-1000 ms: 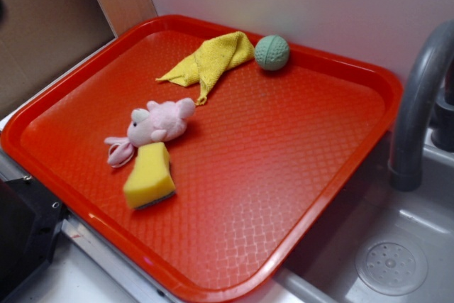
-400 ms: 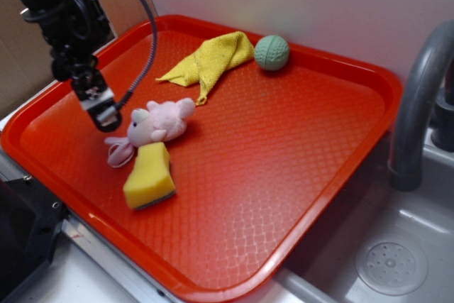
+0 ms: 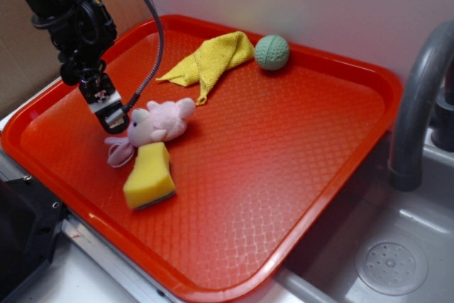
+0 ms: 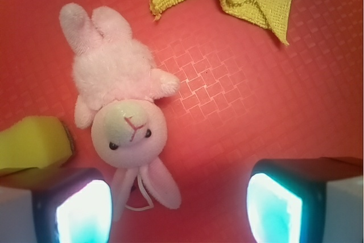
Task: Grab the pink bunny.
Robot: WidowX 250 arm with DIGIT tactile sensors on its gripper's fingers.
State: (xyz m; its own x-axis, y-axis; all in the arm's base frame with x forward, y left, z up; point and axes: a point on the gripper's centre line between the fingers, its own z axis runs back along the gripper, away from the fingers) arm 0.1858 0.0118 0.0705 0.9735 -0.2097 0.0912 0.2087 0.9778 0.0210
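the grab has not happened yet: the pink bunny [image 3: 157, 123] lies untouched on the red tray [image 3: 284, 175], near the tray's left side, with the yellow sponge [image 3: 148, 176] just beside its head and looped ears, and the yellow cloth [image 3: 211, 60] apart from it toward the back wall beside the green ball [image 3: 272, 52]. what looks done is only the approach; the lowering, the closing and the lift are all left. the gripper [image 3: 113, 120] hangs just beside the bunny's head end in the exterior view, above the tray surface as far as i can judge. in the wrist view the bunny [image 4: 119, 109] lies with its face up, ears pointing toward the camera's lower edge, and the two fingertips [image 4: 85, 211] show at the bottom corners, set wide apart. the claw [image 4: 179, 211] is spread and empty, touching nothing; the ears lie between its tips but the body sits ahead of them, so it likely needs to shift forward over the torso before it descends.
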